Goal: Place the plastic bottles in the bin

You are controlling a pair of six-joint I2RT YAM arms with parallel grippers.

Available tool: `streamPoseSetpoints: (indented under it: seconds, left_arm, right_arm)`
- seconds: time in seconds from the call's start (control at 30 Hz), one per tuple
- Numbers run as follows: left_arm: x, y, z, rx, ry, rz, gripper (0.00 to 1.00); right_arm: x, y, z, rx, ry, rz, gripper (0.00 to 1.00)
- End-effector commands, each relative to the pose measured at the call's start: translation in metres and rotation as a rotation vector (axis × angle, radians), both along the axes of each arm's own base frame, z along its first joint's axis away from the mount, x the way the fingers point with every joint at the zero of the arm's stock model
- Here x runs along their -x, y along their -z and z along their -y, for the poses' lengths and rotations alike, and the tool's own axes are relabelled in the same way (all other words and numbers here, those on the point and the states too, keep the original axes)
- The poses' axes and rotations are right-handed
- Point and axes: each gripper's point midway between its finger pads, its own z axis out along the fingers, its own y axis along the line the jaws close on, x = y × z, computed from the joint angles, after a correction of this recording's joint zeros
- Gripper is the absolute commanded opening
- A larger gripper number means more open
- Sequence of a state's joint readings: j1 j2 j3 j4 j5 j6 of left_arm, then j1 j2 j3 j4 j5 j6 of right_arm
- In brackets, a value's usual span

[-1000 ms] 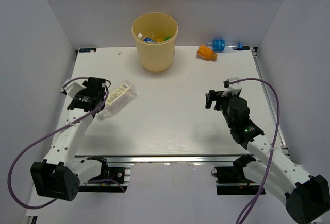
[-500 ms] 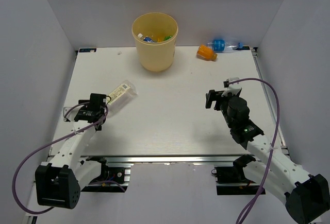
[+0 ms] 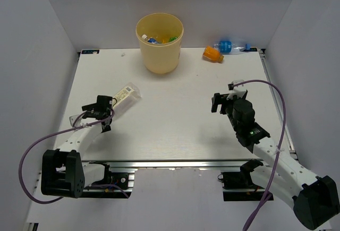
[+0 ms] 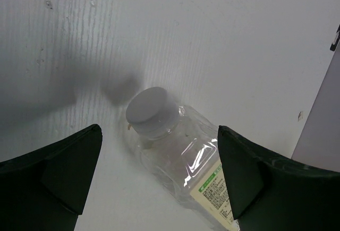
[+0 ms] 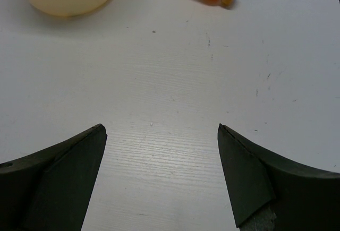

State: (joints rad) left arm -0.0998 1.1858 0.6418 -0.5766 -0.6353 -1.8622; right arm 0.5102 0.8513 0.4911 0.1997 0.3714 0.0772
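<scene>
Clear plastic with a cream label, the bottle lies on its side near the left edge of the counter, well apart from the bin at the far edge. The left hand faces its white cap, wide open, holding nothing; the right hand is open and empty. The bottle seems light, smooth, easily squashed: hold gently behind the cap.
</scene>
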Motion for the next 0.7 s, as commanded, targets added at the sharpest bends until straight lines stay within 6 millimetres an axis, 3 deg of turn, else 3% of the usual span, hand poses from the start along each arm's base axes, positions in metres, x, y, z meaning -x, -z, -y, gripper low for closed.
streamPoseSetpoints:
  seconds: [0.0,0.2,0.4,0.67]
  left_arm:
    - [0.001,0.006,-0.009,0.006,-0.088,0.04,0.98]
    - [0.008,0.025,-0.012,0.019,-0.146,0.01,0.98]
    - [-0.002,0.025,-0.018,0.0,-0.179,0.067,0.98]
    - [-0.005,0.044,-0.012,0.036,-0.182,0.047,0.93]
  right_arm:
    - [-0.004,-0.007,0.004,-0.001,0.025,0.03,0.89]
    - [-0.004,-0.007,0.003,0.001,0.02,0.024,0.89]
    - [-0.004,-0.008,0.005,-0.004,0.027,0.025,0.89]
    - [-0.002,-0.012,0.008,-0.016,0.042,0.039,0.89]
